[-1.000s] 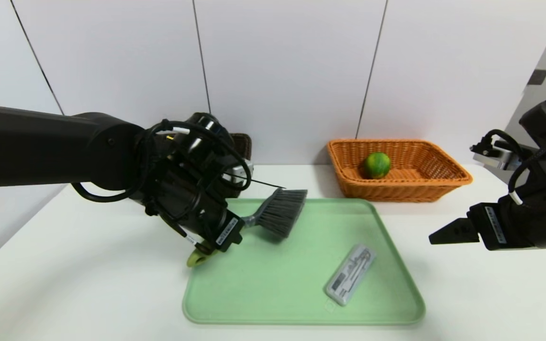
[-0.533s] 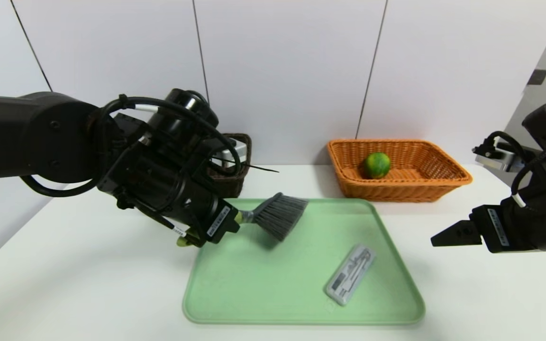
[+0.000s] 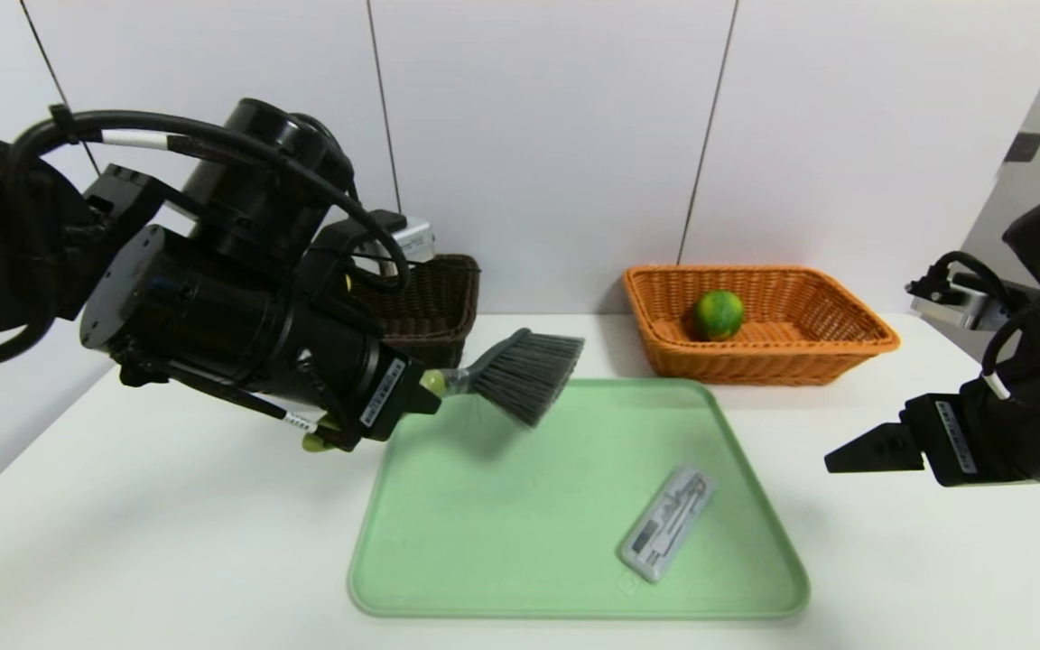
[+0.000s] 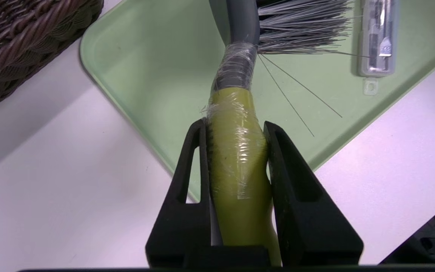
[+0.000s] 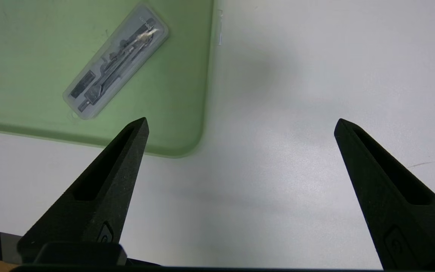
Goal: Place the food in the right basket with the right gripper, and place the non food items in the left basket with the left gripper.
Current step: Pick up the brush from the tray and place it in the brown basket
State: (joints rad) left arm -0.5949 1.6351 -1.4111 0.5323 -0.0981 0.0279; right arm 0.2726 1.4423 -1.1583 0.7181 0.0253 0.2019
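The clear-lidded grey rectangular plastic case [image 5: 115, 60] on the green tray [image 5: 179, 113] carries a small printed word near one end, seen in the right wrist view; it may end in "form", but at this angle I can't swear to any of its letters. A pale rectangular label with dark printed characters is fixed to the black left tool [image 3: 430, 397], and a similar strip sits on the black right tool [image 5: 242, 126], the lettering on both too small to make out. A white tag with tiny dark marks, equally unreadable, also shows beside the left tool.
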